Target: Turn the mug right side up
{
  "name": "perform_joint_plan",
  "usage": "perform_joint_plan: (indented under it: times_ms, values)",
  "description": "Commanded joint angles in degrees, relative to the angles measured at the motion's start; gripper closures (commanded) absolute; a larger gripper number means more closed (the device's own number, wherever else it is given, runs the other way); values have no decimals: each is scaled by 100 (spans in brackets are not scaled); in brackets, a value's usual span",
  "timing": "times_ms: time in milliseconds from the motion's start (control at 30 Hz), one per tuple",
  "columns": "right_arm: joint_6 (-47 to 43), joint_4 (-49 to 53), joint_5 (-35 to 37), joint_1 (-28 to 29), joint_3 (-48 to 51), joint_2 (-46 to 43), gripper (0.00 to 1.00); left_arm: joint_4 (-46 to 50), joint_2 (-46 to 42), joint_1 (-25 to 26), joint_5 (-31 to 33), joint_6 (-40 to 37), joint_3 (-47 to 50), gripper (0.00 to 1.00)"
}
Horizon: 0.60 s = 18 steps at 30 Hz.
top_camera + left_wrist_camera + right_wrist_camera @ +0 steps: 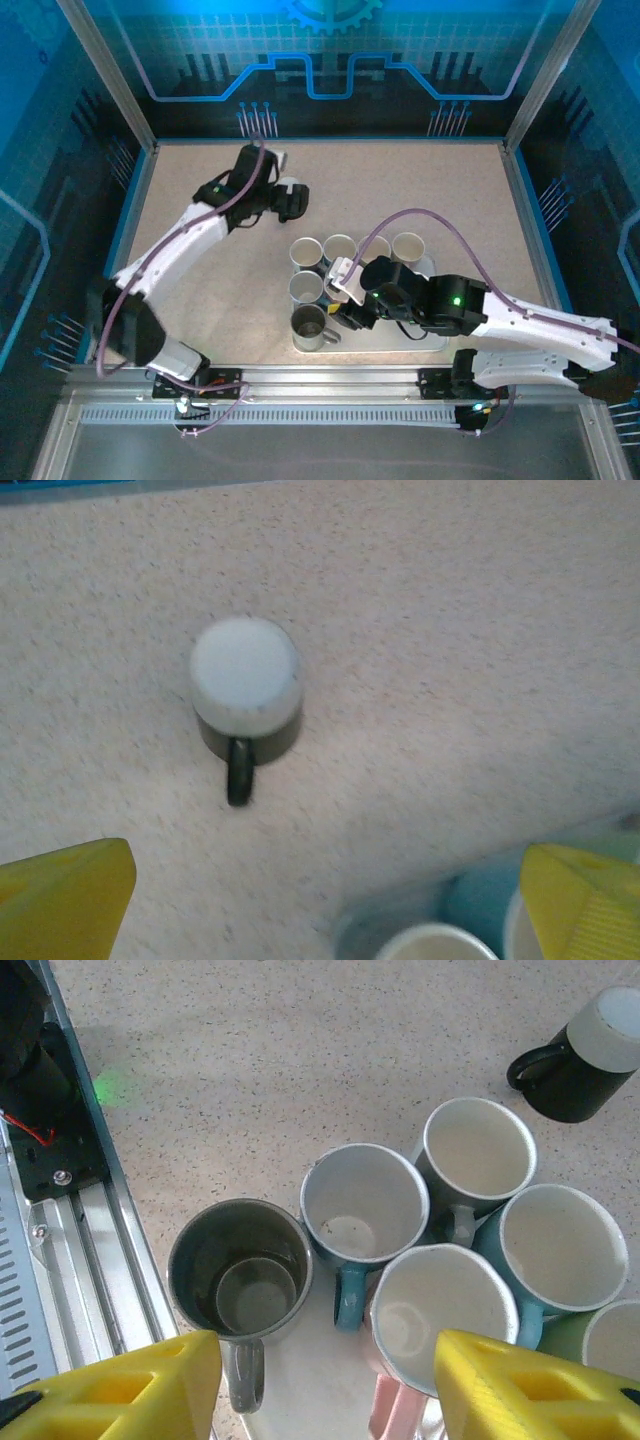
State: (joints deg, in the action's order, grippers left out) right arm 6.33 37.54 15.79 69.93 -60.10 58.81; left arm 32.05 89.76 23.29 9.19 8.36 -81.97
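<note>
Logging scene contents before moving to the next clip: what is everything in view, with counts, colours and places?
upside-down mug: one, black with a pale base, on the bare table beyond the tray
upright mugs: seven, greys, blues, pink, green, crowded together on the tray
tray: one, white, near the right arm
table: one, speckled beige
left end effector: one, yellow fingers, open, above the upside-down mug
right end effector: one, yellow fingers, open, above the upright mugs
</note>
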Motion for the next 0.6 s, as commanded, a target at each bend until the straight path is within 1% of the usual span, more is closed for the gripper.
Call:
perform_joint_plan:
  times_ms: [0,100,200,300,567]
  values:
    - [-149,-150,155,-78,118,-158,40,225,823,-354,266,-722,-779,1]
    - [-251,-150,289,-85,142,-258,37,228,1482,-529,56,-660,-1313,1]
    - [-410,-124,529,-109,201,-418,33,308,2041,-656,-395,-568,-1788,1]
    - [-507,-168,616,-196,319,-633,30,580,2615,-659,-423,-618,-2327,1]
    - [-568,-284,656,-287,393,-827,27,603,3442,-698,-685,-365,-2742,1]
